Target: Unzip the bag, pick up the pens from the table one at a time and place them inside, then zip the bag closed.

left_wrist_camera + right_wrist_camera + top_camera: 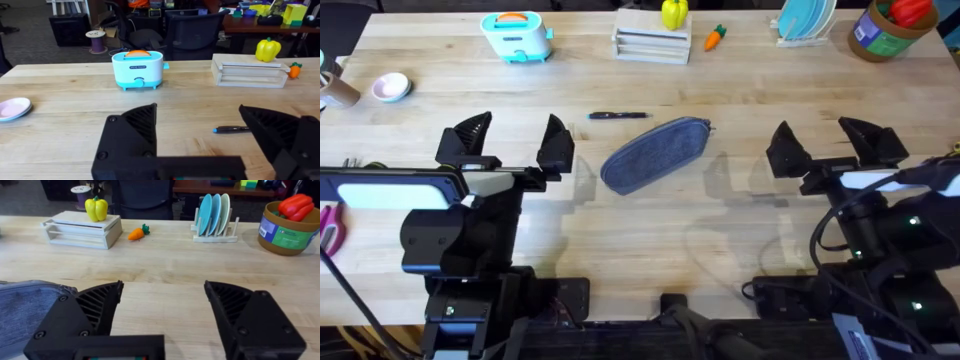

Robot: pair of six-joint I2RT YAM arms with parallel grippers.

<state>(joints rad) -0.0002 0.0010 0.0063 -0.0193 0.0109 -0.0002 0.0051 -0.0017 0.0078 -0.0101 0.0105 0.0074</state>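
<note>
The bag (655, 154) is seen lying near the centre of the table (650, 240), zip end tilted up toward 2 o'clock, zip appearing closed. One pen (617, 116) is laid flat just beyond it, at approx. 11 o'clock from the bag, apart from it; in the left wrist view the pen (231, 129) is shown w/ a blue tip, on bare wood.

The left gripper (515, 145) is held at approx. 9 o'clock from the bag, fingers spread wide, nothing gripped. The right gripper (835, 145) is held at approx. 3 o'clock, also spread wide, nothing gripped. Both are kept well clear of the bag.

Along the far edge, at 12 o'clock, a toy toaster (517, 35), a wooden crate (651, 44) w/ a yellow pepper (674, 13), a carrot toy (716, 37) and a plate rack (805, 20) are seen. Pink-handled scissors (330, 228) are lying at the left edge.
</note>
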